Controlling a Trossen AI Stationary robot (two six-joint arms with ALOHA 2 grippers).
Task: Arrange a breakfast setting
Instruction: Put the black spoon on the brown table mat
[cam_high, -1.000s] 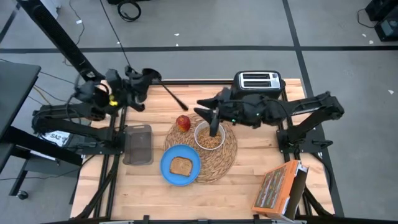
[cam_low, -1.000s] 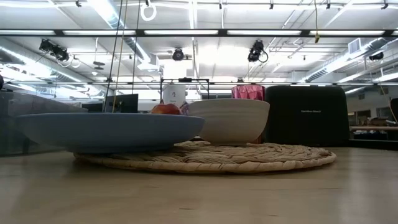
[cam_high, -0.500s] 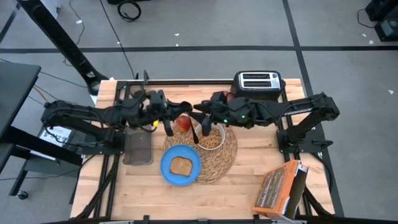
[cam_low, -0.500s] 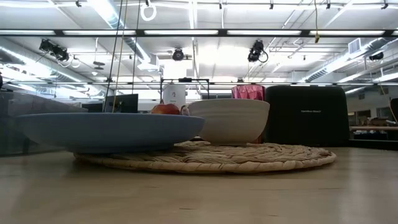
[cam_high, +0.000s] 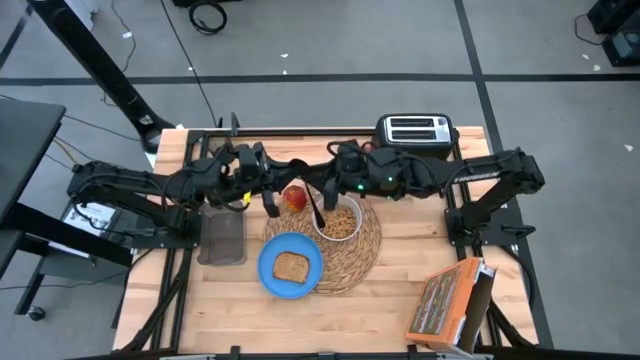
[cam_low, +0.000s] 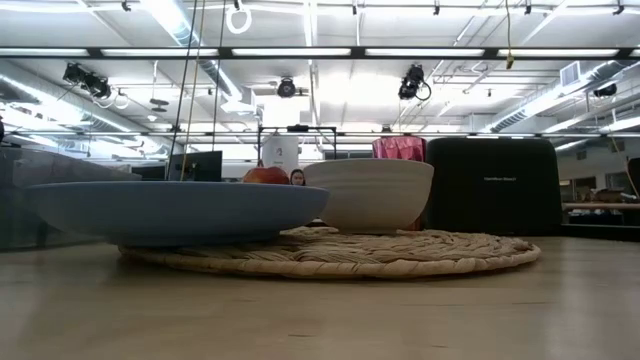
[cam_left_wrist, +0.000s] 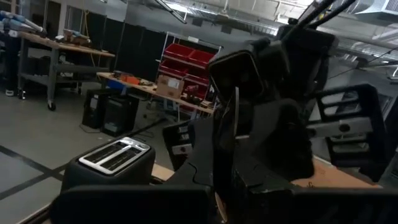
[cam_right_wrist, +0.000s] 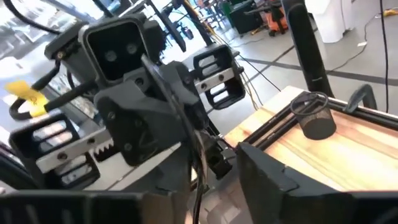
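A straw placemat (cam_high: 365, 250) lies at the table's middle. On it stand a white bowl (cam_high: 345, 226) of cereal and a red apple (cam_high: 294, 197). A blue plate (cam_high: 270, 275) with a toast slice (cam_high: 291, 267) rests on the mat's near left edge. My left gripper (cam_high: 294, 168) and my right gripper (cam_high: 328, 183) meet tip to tip above the apple and bowl. The left is shut on a dark spoon (cam_high: 319, 208). The right is open, with its fingers (cam_right_wrist: 261, 180) on either side of the spoon's handle (cam_right_wrist: 186, 134). A pink thing (cam_low: 400, 148) shows behind the bowl. My left gripper holds the spoon's thin handle (cam_left_wrist: 235, 124) between its two fingers, coming level from the table's left; the gripper's own body hides the exact spot. The spoon is lifted clear, and its free end (cam_high: 318, 226) points toward the near edge over the bowl's left rim.
A black toaster (cam_high: 415, 130) stands at the far right edge. An orange cereal box (cam_high: 448, 300) stands at the near right corner. A grey container (cam_high: 222, 232) lies left of the mat. A black mesh cup (cam_right_wrist: 317, 121) stands at the far left.
My left gripper has swung from the table's far left corner toward the right, carrying the spoon to the middle above the apple, with the spoon's free end now pointing toward the near edge. My right gripper has gone a little toward the left and met it.
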